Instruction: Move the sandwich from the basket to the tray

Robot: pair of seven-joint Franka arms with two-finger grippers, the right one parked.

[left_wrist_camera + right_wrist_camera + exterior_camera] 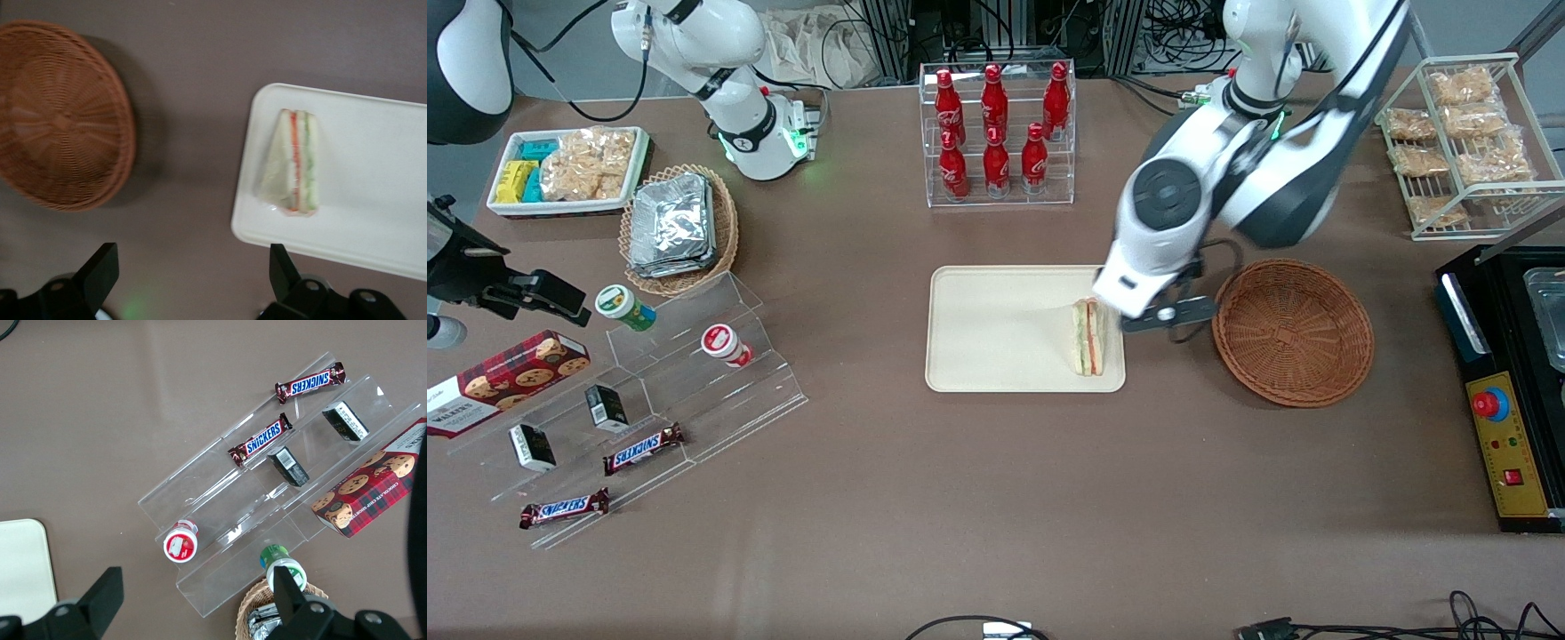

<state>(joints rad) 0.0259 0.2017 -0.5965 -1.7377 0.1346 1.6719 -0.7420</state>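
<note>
The sandwich [1089, 338] [293, 163], a clear-wrapped wedge with green and red filling, lies on the cream tray [996, 338] [373, 187], near the tray end that faces the basket. The round reddish-brown basket [1294, 331] [60, 113] stands beside the tray toward the working arm's end and holds nothing. My gripper [1138, 313] [192, 257] hangs above the strip of table between tray and basket, close to the sandwich. It is open, its black fingers [100, 263] wide apart with only bare table between them.
A clear rack of red cola bottles [996, 124] stands farther from the front camera than the tray. A wire rack of bagged snacks [1463, 142] and a black control box [1503, 400] sit at the working arm's end. An acrylic stand [649, 391] with snacks is at the parked arm's end.
</note>
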